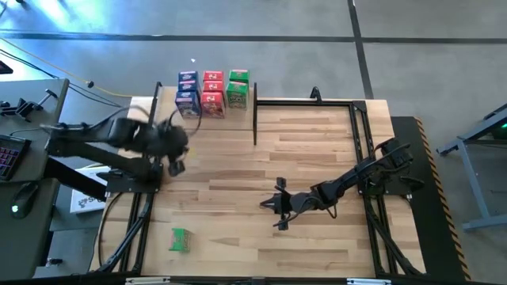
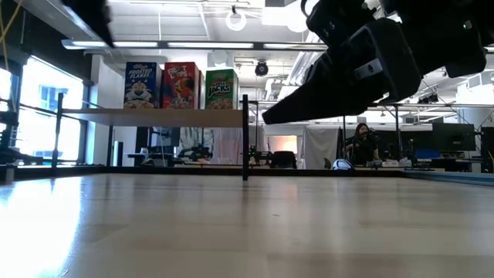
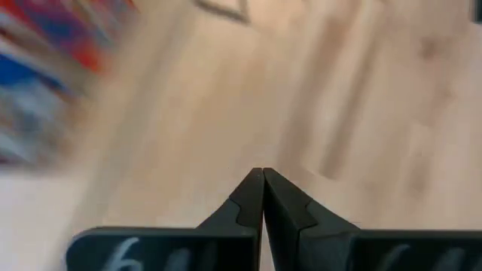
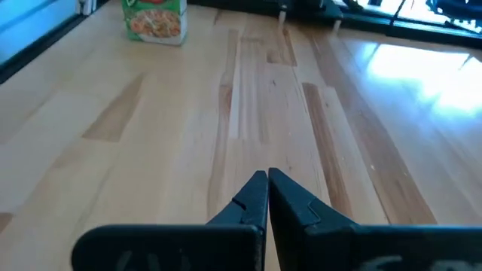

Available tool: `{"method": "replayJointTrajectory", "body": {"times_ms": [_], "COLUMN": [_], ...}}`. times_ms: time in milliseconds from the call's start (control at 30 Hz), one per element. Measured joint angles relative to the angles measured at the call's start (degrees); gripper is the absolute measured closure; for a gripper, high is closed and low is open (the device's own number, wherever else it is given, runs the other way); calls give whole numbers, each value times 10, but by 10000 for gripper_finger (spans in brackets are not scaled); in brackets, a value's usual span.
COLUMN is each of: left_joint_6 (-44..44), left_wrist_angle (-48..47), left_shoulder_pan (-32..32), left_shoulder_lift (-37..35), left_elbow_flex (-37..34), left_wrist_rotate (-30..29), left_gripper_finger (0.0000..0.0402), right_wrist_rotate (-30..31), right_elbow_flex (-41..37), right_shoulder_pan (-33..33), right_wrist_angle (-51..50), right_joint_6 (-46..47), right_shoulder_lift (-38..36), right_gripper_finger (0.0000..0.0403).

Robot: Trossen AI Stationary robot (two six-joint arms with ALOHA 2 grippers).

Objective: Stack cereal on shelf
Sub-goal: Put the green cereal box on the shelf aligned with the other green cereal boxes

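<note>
Start at your left gripper (image 1: pixel 176 166). Its two fingers are pressed tight together and hold nothing, and it hangs over the left side of the table (image 1: pixel 317 237), just in front of the shelf (image 1: pixel 166 107). Your right gripper (image 1: pixel 273 204) is pinched together too, empty, near the middle of the table.

Now look outward. One green cereal box (image 1: pixel 181 239) lies alone on the table, close to the front edge on the left. From the left gripper it sits toward you, almost straight down the table. From the right gripper it is off to the left and a bit nearer the front. The left arm looks like the closer one — so that arm seems the better pick, and it will need to open its fingers first. From above, the box's long side seems to run front to back, but it is small there, so I can't be sure. Whether it is standing or lying flat is not clear either, though the right wrist view looks like it stands.

The rest of the cereal (image 1: pixel 212 91) sits on the shelf at the back left — blue, red and green boxes side by side, one layer high, in rows one behind another.

The left wrist view is smeared, so the boxes there are only streaks of colour. In the low view, the loose green box does not show at all.
</note>
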Motion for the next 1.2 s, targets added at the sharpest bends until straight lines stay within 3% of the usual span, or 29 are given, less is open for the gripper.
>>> {"method": "replayJointTrajectory", "body": {"times_ms": [133, 267, 500, 700, 967, 1067, 1200], "left_joint_6": [-204, -392, -682, -802, -866, -879, -940], "left_wrist_angle": [-50, -70, -71, -73, -67, -47, -25], "left_shoulder_pan": [-127, -232, -358, -407, -434, -439, -456], "left_shoulder_lift": [-2, 41, 158, 240, 308, 317, 317], "left_elbow_flex": [-26, -27, 2, 70, 87, 87, 87], "left_wrist_rotate": [10, 20, 117, 196, 296, 290, 238], "left_gripper_finger": [401, 401, 401, 369, 253, 207, 161], "right_wrist_rotate": [-3, -9, -17, -23, -32, -34, -46], "right_elbow_flex": [0, 0, 0, 0, 0, 0, 0], "right_shoulder_pan": [-3, -7, -7, -7, -7, -7, -6], "right_wrist_angle": [14, 17, 17, 16, 16, 16, 16], "right_joint_6": [-21, -32, -55, -67, -72, -71, -69], "right_shoulder_lift": [0, 0, 0, 0, 0, 0, 0], "right_gripper_finger": [403, 403, 403, 403, 403, 403, 403]}}
